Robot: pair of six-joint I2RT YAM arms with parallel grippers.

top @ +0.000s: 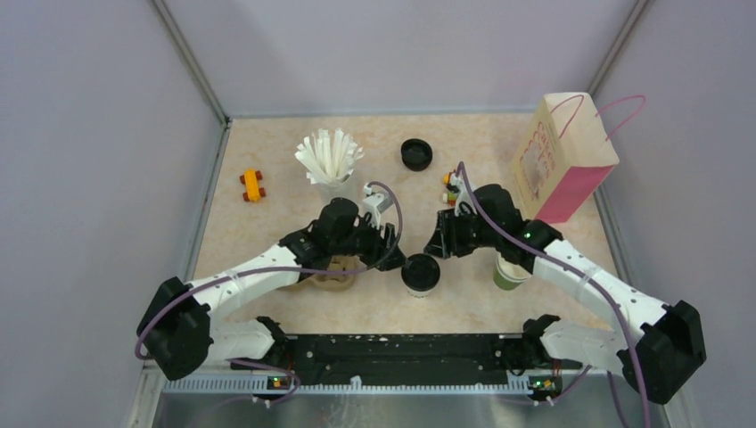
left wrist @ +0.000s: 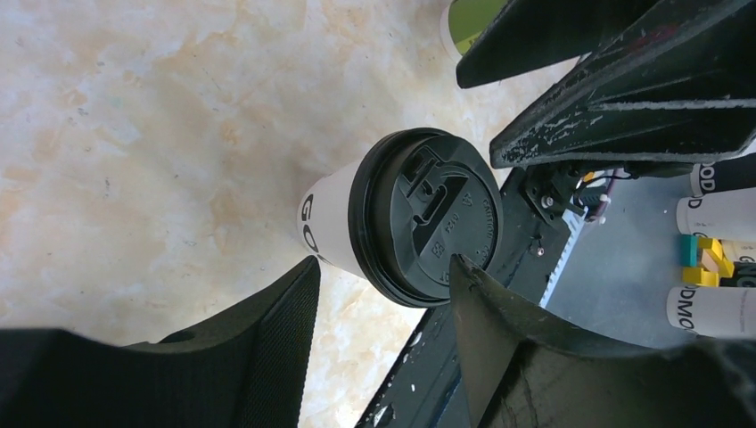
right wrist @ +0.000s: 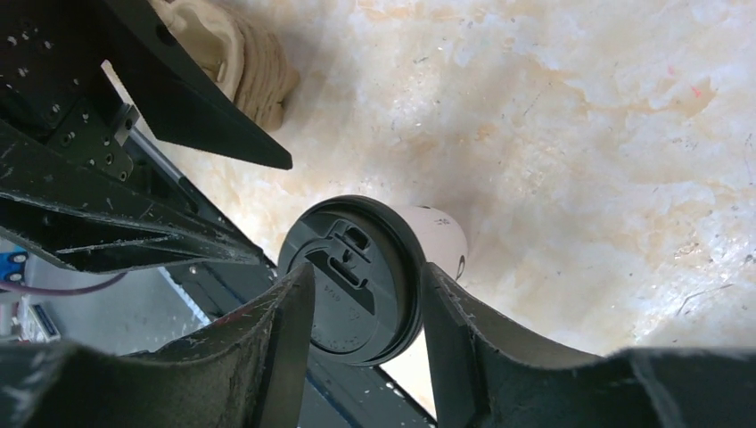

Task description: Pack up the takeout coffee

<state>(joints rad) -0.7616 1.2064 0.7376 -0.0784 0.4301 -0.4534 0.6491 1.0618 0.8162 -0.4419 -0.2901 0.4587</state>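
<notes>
1. The coffee [top: 421, 274] stands upright with its black lid on, at lower centre of the table [top: 258, 147] in the top view, between the two arms' tips.
2. The left gripper [left wrist: 383, 265] is partly open. The cup sits beyond its tips (one tip overlaps the lid rim; contact unclear).
3. The right gripper [right wrist: 366, 269] is also partly open, its fingers [right wrist: 285, 339] close to the lid but not around it. I cannot tell whether they touch it.
4. The green cup [top: 510, 272] is to the right, partly under the right arm. The bag [top: 562, 160] is at upper right.
</notes>
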